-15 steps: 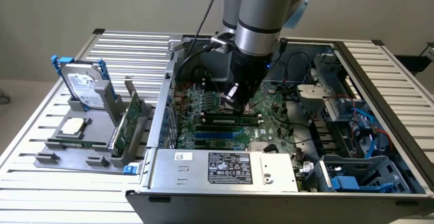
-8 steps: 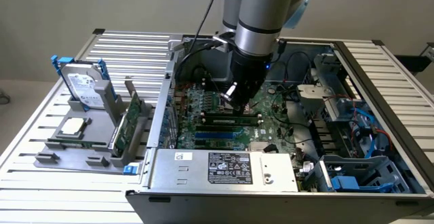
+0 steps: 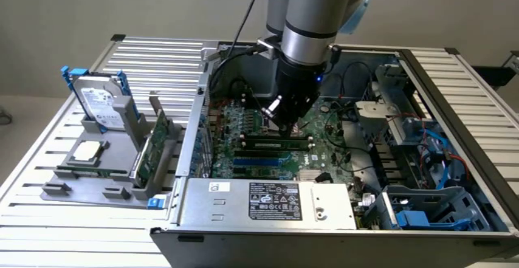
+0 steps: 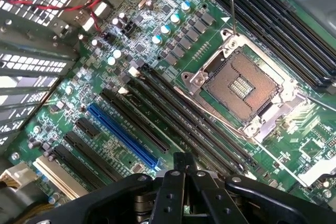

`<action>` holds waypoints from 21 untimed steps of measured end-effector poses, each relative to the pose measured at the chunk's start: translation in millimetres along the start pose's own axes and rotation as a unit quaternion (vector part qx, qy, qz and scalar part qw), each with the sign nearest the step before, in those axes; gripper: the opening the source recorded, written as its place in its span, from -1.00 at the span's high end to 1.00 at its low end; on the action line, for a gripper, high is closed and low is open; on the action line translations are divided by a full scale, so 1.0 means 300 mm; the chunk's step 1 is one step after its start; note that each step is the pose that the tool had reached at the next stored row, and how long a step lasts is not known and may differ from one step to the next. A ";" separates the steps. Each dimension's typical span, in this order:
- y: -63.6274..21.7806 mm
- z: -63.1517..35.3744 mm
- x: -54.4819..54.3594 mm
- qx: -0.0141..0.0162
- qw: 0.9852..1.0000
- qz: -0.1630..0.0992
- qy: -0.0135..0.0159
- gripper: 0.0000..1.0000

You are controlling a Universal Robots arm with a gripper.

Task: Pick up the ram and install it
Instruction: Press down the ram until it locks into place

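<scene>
My gripper [image 3: 284,121] hangs low inside the open computer case, just above the motherboard [image 3: 324,149]. In the wrist view its black fingers [image 4: 181,162] meet with no gap and hold nothing. Below them run several long black memory slots [image 4: 173,114] beside the bare CPU socket [image 4: 244,85], and at least one of the slots holds a memory stick. On the grey holder [image 3: 57,189] at the exterior view's left, far from the gripper, a thin green strip [image 3: 91,171] stands on edge. It looks like the ram.
The holder also carries a hard drive [image 3: 101,107], a CPU chip [image 3: 87,152] and a taller green expansion card [image 3: 158,137]. A blue slot [image 4: 123,135] lies next to the black ones. The case walls, power supply [image 3: 268,198], cables and drive cage [image 3: 429,210] ring the motherboard.
</scene>
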State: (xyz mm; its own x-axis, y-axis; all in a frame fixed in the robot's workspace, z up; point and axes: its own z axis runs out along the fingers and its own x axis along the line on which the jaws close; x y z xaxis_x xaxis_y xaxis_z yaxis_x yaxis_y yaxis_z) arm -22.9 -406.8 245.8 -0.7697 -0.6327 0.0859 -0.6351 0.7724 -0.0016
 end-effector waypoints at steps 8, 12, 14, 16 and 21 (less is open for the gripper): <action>0.000 -0.017 0.001 -0.003 0.999 0.048 -0.001 0.79; 0.000 -0.026 0.002 -0.005 0.997 0.072 -0.001 0.79; 0.000 -0.029 0.003 -0.006 0.996 0.084 -0.001 0.79; 0.000 -0.032 0.003 -0.007 0.995 0.096 -0.001 0.79; 0.000 -0.034 0.003 -0.007 0.993 0.121 -0.004 0.79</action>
State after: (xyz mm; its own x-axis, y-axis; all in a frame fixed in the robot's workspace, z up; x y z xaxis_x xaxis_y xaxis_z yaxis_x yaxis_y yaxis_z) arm -22.9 -406.8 256.0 -0.9004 -0.4281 0.0776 -0.4299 0.9029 -0.0074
